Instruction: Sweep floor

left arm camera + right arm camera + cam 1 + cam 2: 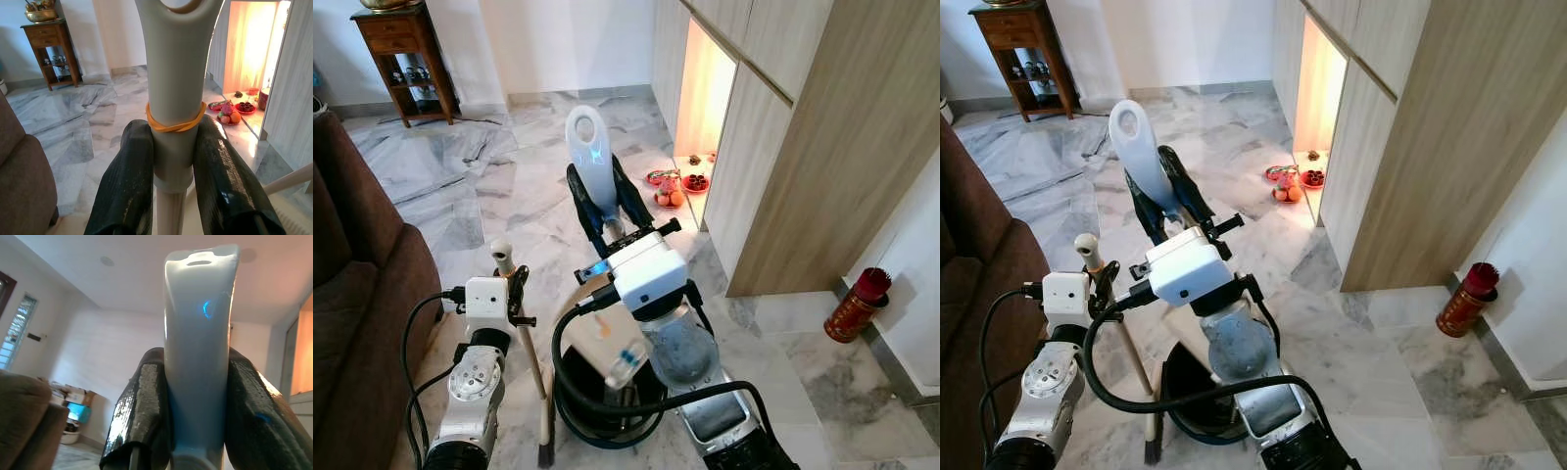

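Eye views: right gripper (607, 217) at frame centre pinches the white dustpan handle (590, 147), black bucket (597, 397) at bottom centre on the marble floor (460, 166); left gripper (512, 294) at lower left clamps the broom handle (501, 257), bristles (546, 452) at the bottom edge, brown sofa (352, 294) on the left edge. Left wrist view: both fingers (127, 181) press the pale broom handle at centre, just under an orange rubber band (175, 125). Right wrist view: fingers (142, 416) squeeze the dustpan handle mid-frame, pointing up at the ceiling.
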Robot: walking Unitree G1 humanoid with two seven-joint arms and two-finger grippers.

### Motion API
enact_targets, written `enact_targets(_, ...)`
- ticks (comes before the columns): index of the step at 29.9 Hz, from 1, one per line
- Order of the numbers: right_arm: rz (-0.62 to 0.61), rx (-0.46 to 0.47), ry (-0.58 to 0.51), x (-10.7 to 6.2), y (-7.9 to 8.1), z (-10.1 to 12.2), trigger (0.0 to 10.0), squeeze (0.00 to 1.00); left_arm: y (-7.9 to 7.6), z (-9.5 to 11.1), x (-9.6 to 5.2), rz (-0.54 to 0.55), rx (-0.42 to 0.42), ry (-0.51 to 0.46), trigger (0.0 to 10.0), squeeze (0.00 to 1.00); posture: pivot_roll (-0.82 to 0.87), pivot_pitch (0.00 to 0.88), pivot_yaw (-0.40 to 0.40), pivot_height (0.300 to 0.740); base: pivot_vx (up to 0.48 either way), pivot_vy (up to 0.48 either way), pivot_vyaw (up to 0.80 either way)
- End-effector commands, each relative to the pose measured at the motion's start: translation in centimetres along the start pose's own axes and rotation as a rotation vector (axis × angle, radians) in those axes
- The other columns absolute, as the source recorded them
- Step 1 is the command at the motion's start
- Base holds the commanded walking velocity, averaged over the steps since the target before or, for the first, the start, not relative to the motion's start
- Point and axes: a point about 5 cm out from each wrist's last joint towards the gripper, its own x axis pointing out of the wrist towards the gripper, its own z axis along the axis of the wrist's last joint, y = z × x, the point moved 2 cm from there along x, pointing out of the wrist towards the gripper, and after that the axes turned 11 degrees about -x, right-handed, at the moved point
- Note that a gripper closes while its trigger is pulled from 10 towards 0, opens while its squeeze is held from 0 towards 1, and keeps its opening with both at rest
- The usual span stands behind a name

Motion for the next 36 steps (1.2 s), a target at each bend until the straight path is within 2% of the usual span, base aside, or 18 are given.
enact_targets(1, -0.037, 0.024, -0.119, 0.8, -0.4, 2.6, 10.0, 0.00, -0.2, 0.7, 0.1, -0.024, 0.027, -0.043, 10.0, 0.00, 0.11, 0.000, 0.037, 0.740, 0.000, 0.000, 0.00)
enact_targets(5, -0.034, 0.016, -0.124, 0.7, -0.2, 2.7, 10.0, 0.00, -0.2, 0.8, 0.1, -0.026, 0.030, -0.044, 10.0, 0.00, 0.12, 0.000, 0.036, 0.740, 0.000, 0.000, 0.00)
enact_targets(7, 0.007, -0.039, -0.152, 0.7, 0.1, 2.9, 10.0, 0.00, -0.2, 0.8, 0.1, -0.026, 0.031, -0.044, 10.0, 0.00, 0.12, 0.000, 0.036, 0.740, 0.000, 0.000, 0.00)
enact_targets(14, 0.010, -0.034, -0.137, 0.6, 0.2, 2.6, 10.0, 0.00, -0.3, 0.7, 0.2, -0.029, 0.031, -0.043, 10.0, 0.00, 0.12, 0.000, 0.035, 0.740, 0.000, 0.000, 0.00)
enact_targets(16, 0.009, -0.059, -0.132, 0.5, 0.1, 2.4, 10.0, 0.00, -0.4, 0.7, 0.2, -0.030, 0.031, -0.043, 10.0, 0.00, 0.12, 0.000, 0.033, 0.740, 0.000, 0.000, 0.00)
enact_targets(18, -0.006, -0.132, -0.104, 0.5, -0.3, 1.7, 10.0, 0.00, -0.4, 0.7, 0.1, -0.031, 0.032, -0.043, 10.0, 0.00, 0.12, 0.000, 0.033, 0.740, 0.000, 0.000, 0.00)
enact_targets(19, -0.018, -0.202, -0.079, 0.4, -1.0, 0.9, 10.0, 0.00, -0.4, 0.7, 0.1, -0.032, 0.032, -0.043, 10.0, 0.00, 0.12, 0.000, 0.031, 0.740, 0.000, 0.000, 0.00)
enact_targets(20, -0.018, -0.202, -0.079, 0.4, -1.0, 0.9, 10.0, 0.00, -0.4, 0.7, 0.1, -0.032, 0.032, -0.043, 10.0, 0.00, 0.12, 0.000, 0.031, 0.740, 0.000, 0.000, 0.00)
enact_targets(22, -0.038, -0.293, -0.049, 0.3, -2.1, -0.1, 10.0, 0.00, -0.4, 0.7, 0.1, -0.034, 0.032, -0.043, 10.0, 0.00, 0.12, 0.000, 0.030, 0.740, 0.000, 0.000, 0.00)
enact_targets(24, -0.104, -0.368, -0.001, 0.1, -4.3, -1.3, 10.0, 0.00, -0.4, 0.7, 0.1, -0.035, 0.033, -0.043, 10.0, 0.00, 0.12, 0.000, 0.030, 0.740, 0.000, 0.000, 0.00)
enact_targets(25, -0.155, -0.414, 0.036, -0.1, -6.1, -2.1, 10.0, 0.00, -0.3, 0.7, 0.1, -0.036, 0.034, -0.042, 10.0, 0.00, 0.12, 0.000, 0.030, 0.740, 0.000, 0.000, 0.00)
enact_targets(26, -0.155, -0.414, 0.036, -0.1, -6.1, -2.1, 10.0, 0.00, -0.3, 0.7, 0.1, -0.036, 0.034, -0.042, 10.0, 0.00, 0.12, 0.000, 0.030, 0.740, 0.000, 0.000, 0.00)
enact_targets(28, -0.193, -0.461, 0.109, -0.8, -8.0, -3.7, 10.0, 0.00, -0.3, 0.6, 0.0, -0.040, 0.036, -0.038, 10.0, 0.00, 0.11, 0.000, 0.030, 0.740, 0.000, 0.000, 0.00)
enact_targets(31, -0.198, -0.513, 0.173, -1.9, -8.9, -5.1, 10.0, 0.00, -0.3, 0.5, 0.0, -0.042, 0.036, -0.037, 10.0, 0.00, 0.11, 0.000, 0.030, 0.740, 0.000, 0.000, 0.00)
enact_targets(35, -0.184, -0.472, 0.321, -4.2, -9.2, -8.1, 10.0, 0.00, -0.3, 0.2, -0.3, -0.052, 0.043, -0.025, 10.0, 0.00, 0.11, 0.000, 0.032, 0.740, 0.000, 0.000, 0.00)
enact_targets(36, -0.187, -0.494, 0.350, -4.8, -9.3, -8.7, 10.0, 0.00, -0.2, 0.2, -0.4, -0.055, 0.046, -0.021, 10.0, 0.00, 0.11, 0.000, 0.034, 0.740, 0.000, 0.000, 0.00)
